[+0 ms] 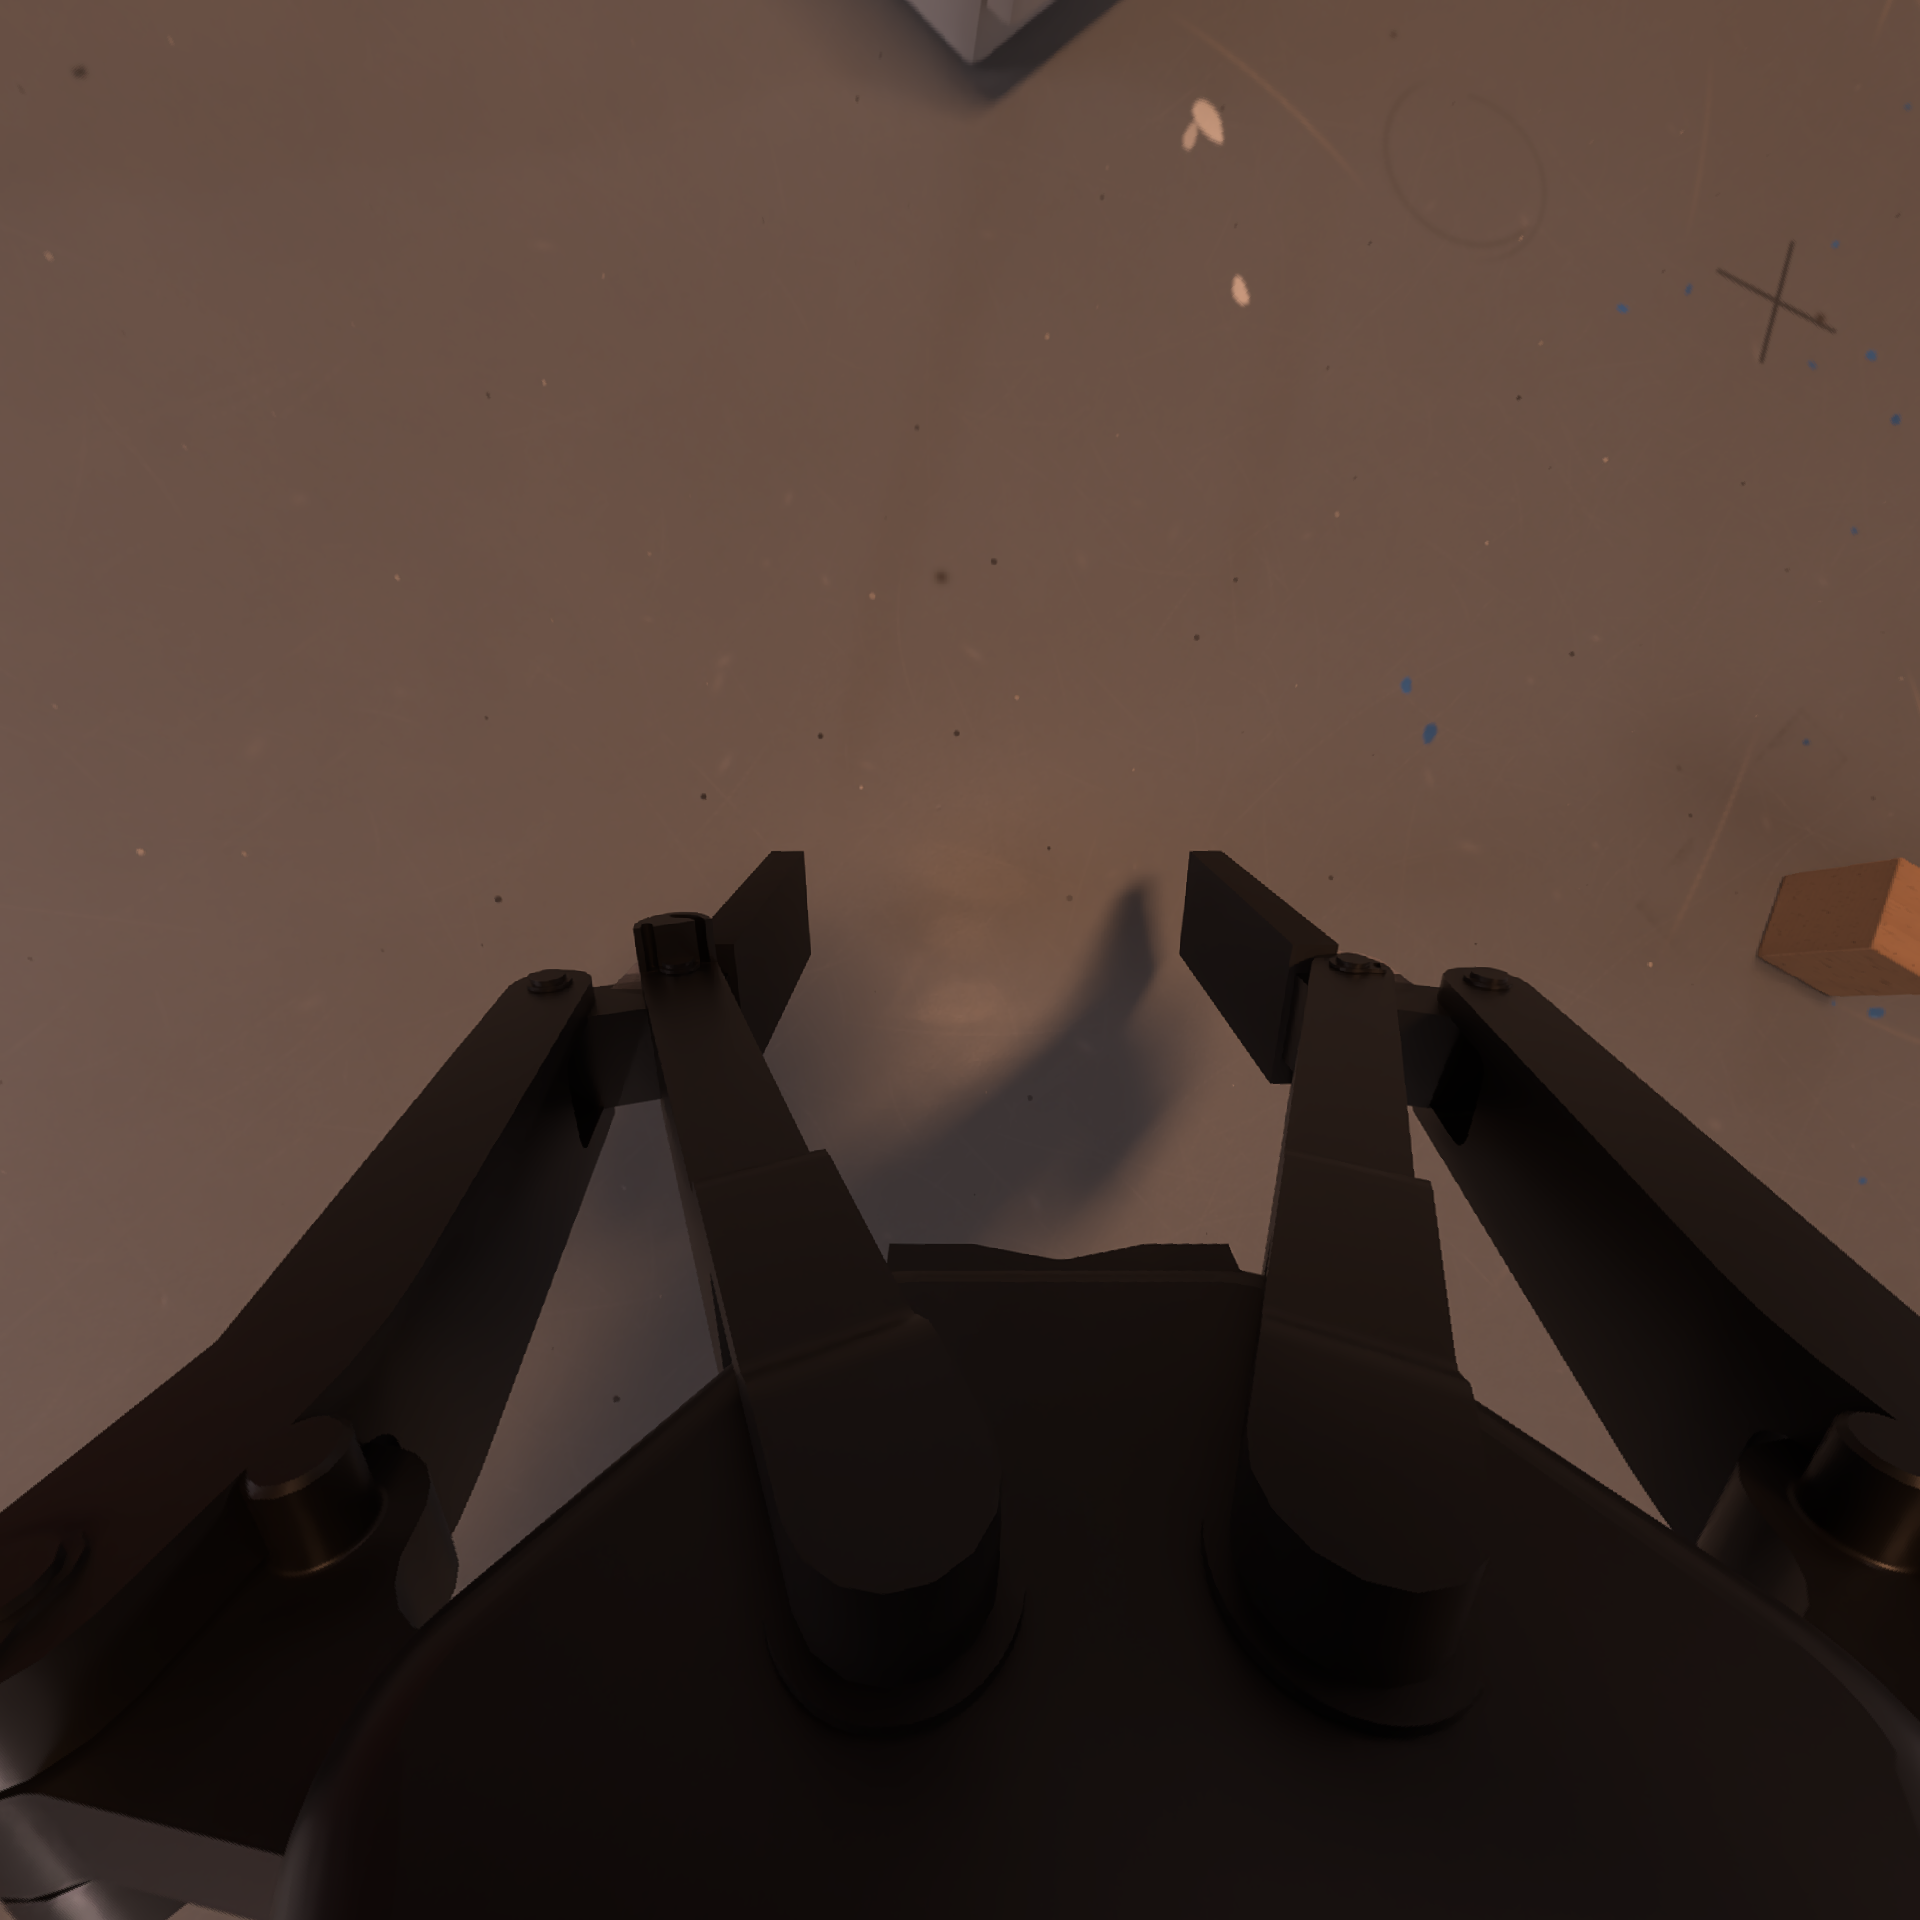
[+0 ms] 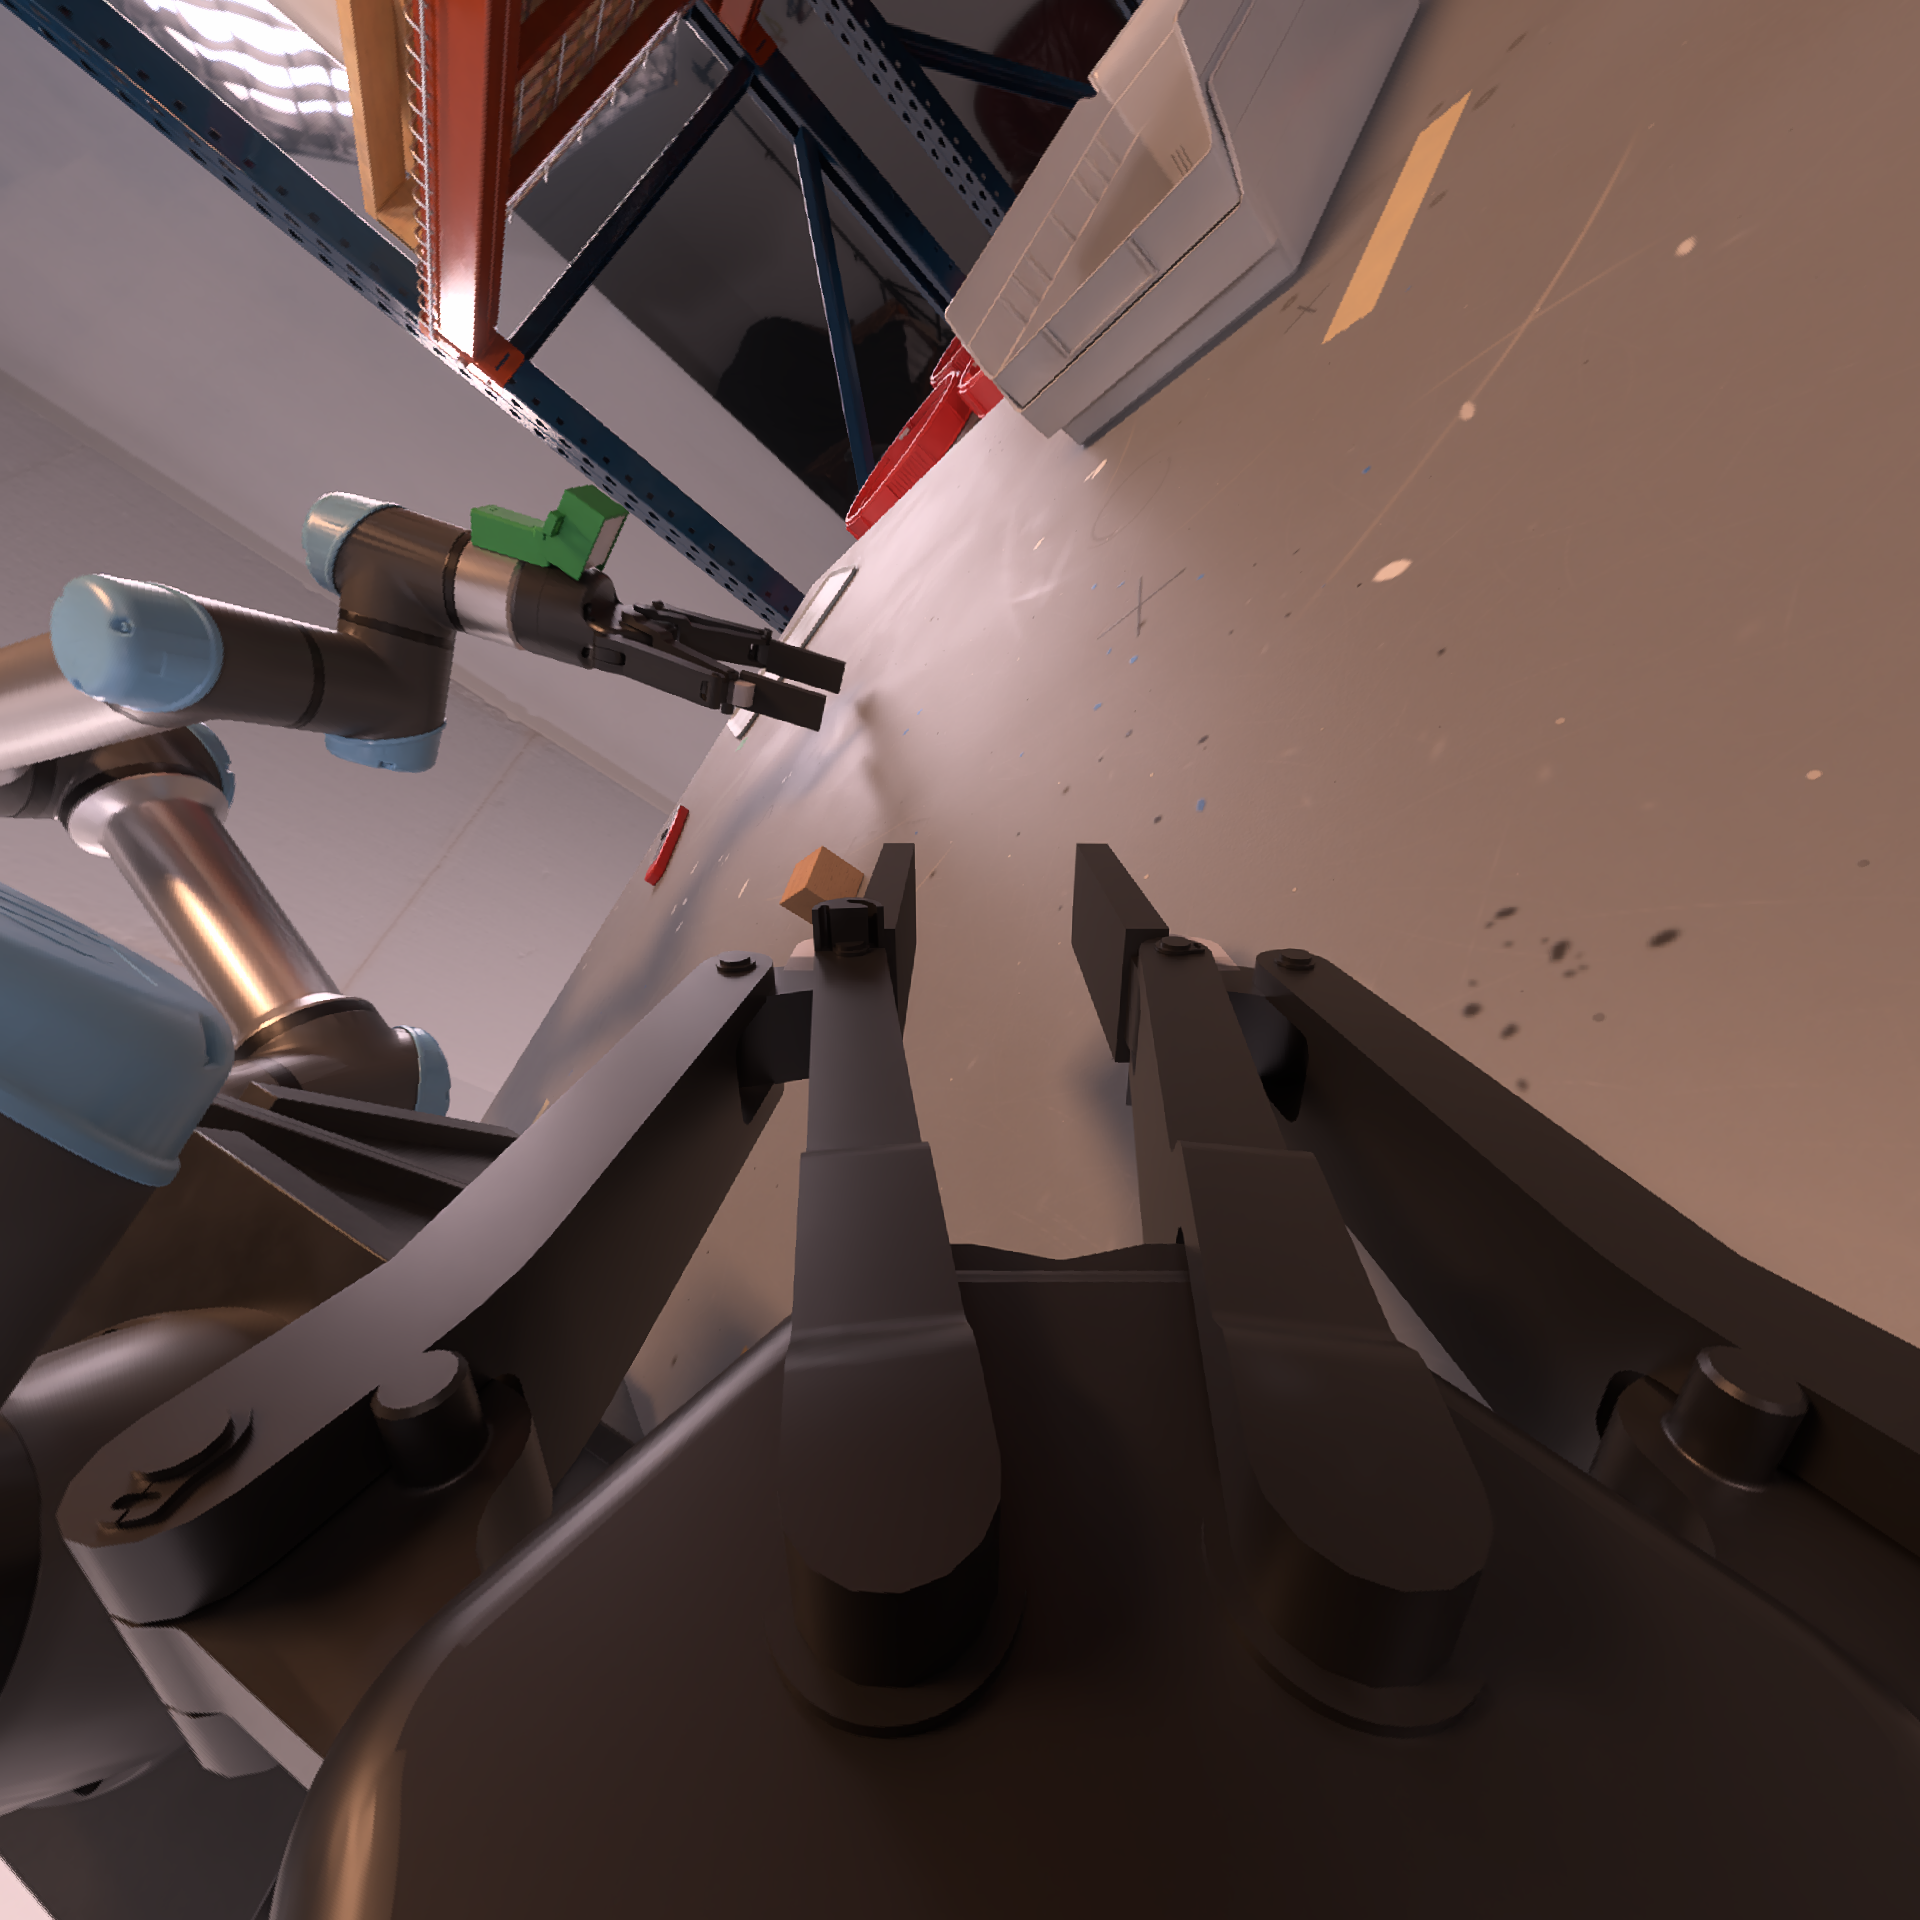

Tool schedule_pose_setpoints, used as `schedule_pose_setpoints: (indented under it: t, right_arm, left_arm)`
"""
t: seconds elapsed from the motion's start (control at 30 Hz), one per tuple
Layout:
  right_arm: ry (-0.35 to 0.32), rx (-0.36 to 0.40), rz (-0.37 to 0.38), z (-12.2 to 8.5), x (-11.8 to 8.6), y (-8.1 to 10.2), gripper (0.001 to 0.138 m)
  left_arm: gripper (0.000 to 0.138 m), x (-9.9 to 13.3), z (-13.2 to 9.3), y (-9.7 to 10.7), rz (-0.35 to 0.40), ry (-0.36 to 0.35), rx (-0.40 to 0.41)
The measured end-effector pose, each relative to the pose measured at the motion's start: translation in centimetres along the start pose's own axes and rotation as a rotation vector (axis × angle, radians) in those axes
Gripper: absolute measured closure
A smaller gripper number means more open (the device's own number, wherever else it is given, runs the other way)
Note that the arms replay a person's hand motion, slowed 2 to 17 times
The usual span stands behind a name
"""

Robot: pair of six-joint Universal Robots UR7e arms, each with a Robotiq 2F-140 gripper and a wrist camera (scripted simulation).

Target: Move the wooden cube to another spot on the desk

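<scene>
The wooden cube (image 1: 1847, 930) is a small light-brown block resting on the desk at the right edge of the left wrist view, cut off by the frame. My left gripper (image 1: 995, 883) is open and empty, just above the bare desk, with the cube well to its right. In the right wrist view the cube (image 2: 821, 881) sits on the desk just left of my right gripper (image 2: 995, 883), partly hidden behind its left finger. The right gripper is open and empty. The left gripper (image 2: 826, 691) also shows there, farther off, above the desk.
A grey-white box (image 2: 1153, 239) stands at the far end of the brown desk (image 2: 1455, 727); its corner shows in the left wrist view (image 1: 987, 31). A red object (image 2: 925, 436) lies beside the box. A small red item (image 2: 665, 847) sits at the desk edge. Blue shelving (image 2: 623, 260) stands behind.
</scene>
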State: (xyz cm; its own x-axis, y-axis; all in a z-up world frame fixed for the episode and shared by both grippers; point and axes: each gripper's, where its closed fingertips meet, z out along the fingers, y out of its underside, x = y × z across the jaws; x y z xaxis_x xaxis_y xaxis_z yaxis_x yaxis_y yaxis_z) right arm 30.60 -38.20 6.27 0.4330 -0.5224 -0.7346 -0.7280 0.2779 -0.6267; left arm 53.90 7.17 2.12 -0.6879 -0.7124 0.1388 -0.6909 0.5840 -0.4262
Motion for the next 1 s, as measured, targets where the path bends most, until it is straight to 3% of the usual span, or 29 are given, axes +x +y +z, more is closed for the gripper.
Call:
schedule_pose_setpoints:
  t: [0.4, 0.6, 1.0]
  right_arm:
    - [-0.002, 0.002, 0.005, 0.0, 0.0, 0.0, 0.098]
    - [-0.002, 0.003, 0.004, 0.0, 0.0, 0.0, 0.098]
    - [-0.002, 0.001, 0.003, 0.0, 0.0, 0.0, 0.098]
  left_arm:
    - [0.047, 0.4, -0.8, 0.9, -0.06, 0.012, -0.021]
    - [0.045, 0.2, -1.4, 1.3, -0.053, -0.03, -0.022]
    - [0.039, -2.3, -1.8, 2.1, -0.119, -0.147, -0.009]
